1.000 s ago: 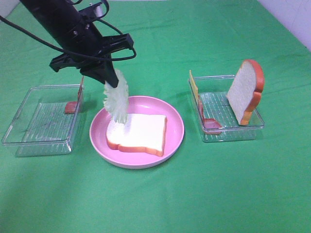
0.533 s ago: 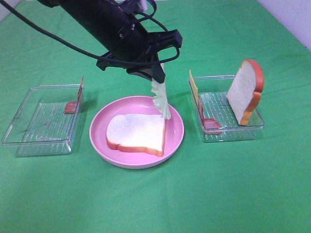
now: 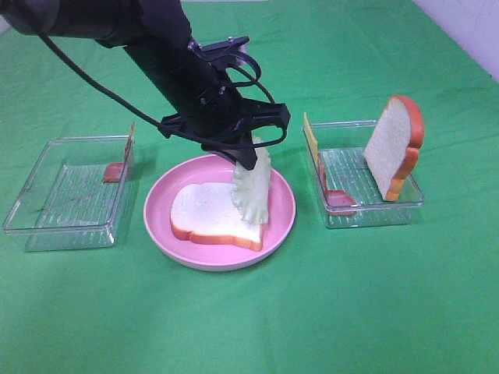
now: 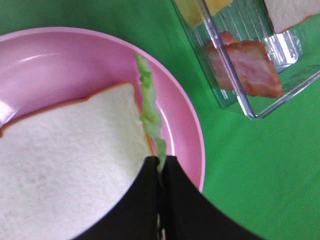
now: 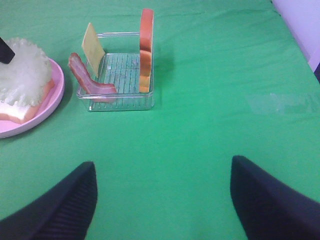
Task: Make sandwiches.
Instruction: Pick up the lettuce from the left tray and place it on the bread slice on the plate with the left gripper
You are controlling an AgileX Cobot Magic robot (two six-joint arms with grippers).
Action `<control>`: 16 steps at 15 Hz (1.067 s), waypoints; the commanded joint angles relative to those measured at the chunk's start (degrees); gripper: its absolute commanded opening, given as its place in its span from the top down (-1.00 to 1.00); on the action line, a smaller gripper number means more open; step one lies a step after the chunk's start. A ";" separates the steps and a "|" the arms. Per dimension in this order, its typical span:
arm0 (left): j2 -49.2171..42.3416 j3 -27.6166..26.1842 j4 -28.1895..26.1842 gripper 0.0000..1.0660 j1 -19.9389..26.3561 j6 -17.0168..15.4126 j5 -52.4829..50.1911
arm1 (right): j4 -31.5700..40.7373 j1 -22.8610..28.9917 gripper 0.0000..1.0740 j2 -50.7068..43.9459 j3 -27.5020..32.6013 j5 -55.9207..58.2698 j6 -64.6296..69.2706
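The left pincer (image 3: 246, 159) carried the lettuce (image 3: 252, 187) rightward across the plate (image 3: 282, 210) and lowered it onto the bread slice's (image 3: 204, 212) right side.

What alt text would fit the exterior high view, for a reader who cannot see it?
The left gripper holds a pale green lettuce leaf over a bread slice on a pink plate. One clear tray lies at its left; a second tray, at its right, holds an upright bread slice, a cheese square and bacon.

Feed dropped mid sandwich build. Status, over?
Left gripper shut on pale green lettuce leaf, dangling over white bread slice on round pink plate. Right gripper open above green cloth. No obstruction seen.
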 commanded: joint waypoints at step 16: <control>2.46 0.00 15.30 0.38 -0.23 -10.66 2.35 | -0.06 -0.34 -0.32 -0.80 0.17 -0.52 -0.06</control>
